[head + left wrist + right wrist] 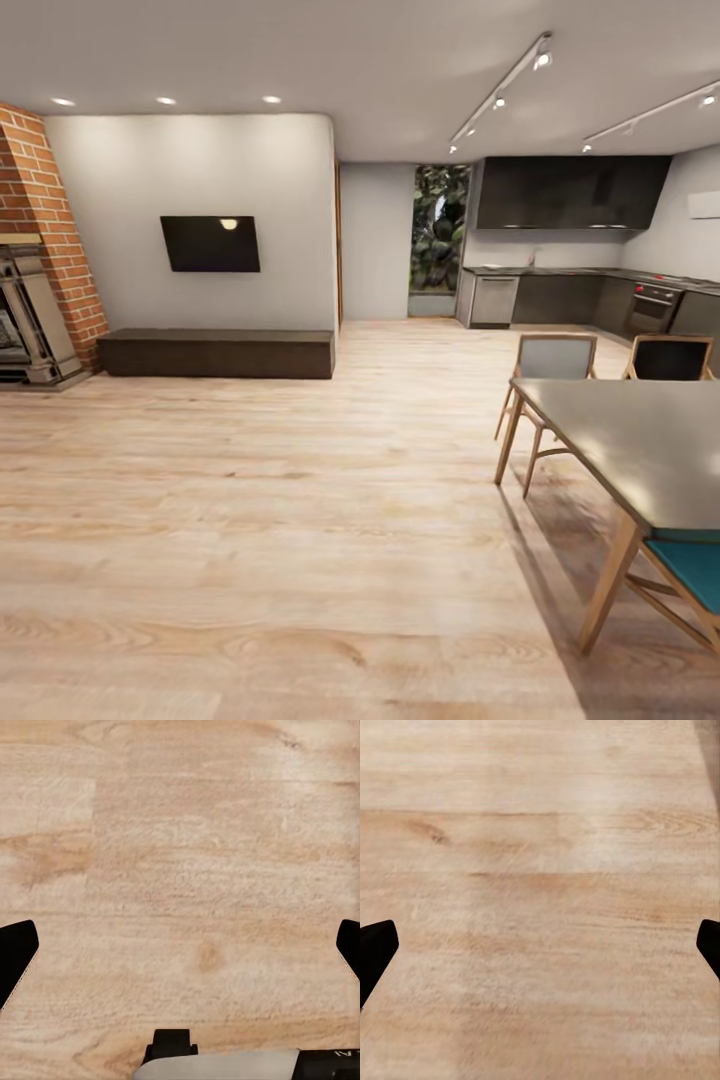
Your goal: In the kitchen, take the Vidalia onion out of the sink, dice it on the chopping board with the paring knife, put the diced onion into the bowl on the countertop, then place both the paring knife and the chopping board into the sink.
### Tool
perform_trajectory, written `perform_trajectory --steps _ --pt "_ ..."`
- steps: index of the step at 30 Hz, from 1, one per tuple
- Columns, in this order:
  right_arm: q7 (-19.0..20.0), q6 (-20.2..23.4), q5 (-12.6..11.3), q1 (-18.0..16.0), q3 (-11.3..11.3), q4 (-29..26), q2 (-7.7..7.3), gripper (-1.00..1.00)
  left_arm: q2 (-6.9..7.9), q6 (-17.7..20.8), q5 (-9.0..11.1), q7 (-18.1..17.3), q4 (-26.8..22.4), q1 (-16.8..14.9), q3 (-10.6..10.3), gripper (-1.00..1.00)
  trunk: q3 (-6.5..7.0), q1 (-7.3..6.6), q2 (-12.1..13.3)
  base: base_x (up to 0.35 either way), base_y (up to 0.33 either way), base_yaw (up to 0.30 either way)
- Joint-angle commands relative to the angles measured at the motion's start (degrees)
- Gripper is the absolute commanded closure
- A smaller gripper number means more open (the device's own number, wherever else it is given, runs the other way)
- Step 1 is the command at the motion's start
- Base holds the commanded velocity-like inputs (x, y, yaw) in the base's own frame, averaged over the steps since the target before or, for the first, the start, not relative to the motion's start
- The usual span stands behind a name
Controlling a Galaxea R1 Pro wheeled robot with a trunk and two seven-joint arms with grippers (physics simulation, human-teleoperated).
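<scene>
While the robot stands out on the wood floor (250, 520), the kitchen (580, 250) lies far ahead, its countertop (560, 271) too distant to show the onion. Left pincer (180, 952) and right pincer (540, 952) hang spread wide, empty, presumably for travel.

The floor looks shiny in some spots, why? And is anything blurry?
Head view: ceiling spotlights cast soft glare on the wood floor; the far kitchen looks dim and soft. Both wrist views: the floor is slightly blurred, evenly lit, except for a sharp shadow in the right view's top right corner.
</scene>
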Motion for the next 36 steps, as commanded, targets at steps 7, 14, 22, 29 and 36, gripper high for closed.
perform_trajectory --steps 7,14,22,29,36 --pt "-0.1 -0.2 0.0 0.0 0.0 0.1 0.02 -1.00 0.01 -0.1 0.1 0.0 0.0 0.0 -0.1 -1.00 -0.05 0.04 0.0 0.343 0.000 0.000" --pt "-0.1 -0.2 0.0 0.0 0.0 0.1 0.02 -1.00 0.01 -0.1 0.1 0.0 0.0 0.0 -0.1 -1.00 -0.05 0.04 0.0 0.344 0.000 0.000" --pt "-0.1 -0.2 0.0 0.0 0.0 0.1 0.02 -1.00 0.01 -0.1 0.1 0.0 0.0 0.0 -0.1 -1.00 -0.05 0.04 0.0 0.344 0.000 0.000" --pt "-0.1 -0.2 0.0 0.0 0.0 0.1 0.02 -1.00 0.01 -0.1 0.1 0.0 0.0 0.0 -0.1 -1.00 -0.05 0.04 0.0 0.344 0.000 0.000" --pt "-0.1 -0.2 0.0 0.0 0.0 0.1 0.02 -1.00 0.01 -0.1 0.1 0.0 0.0 0.0 -0.1 -1.00 -0.05 0.04 0.0 0.344 0.000 0.000"
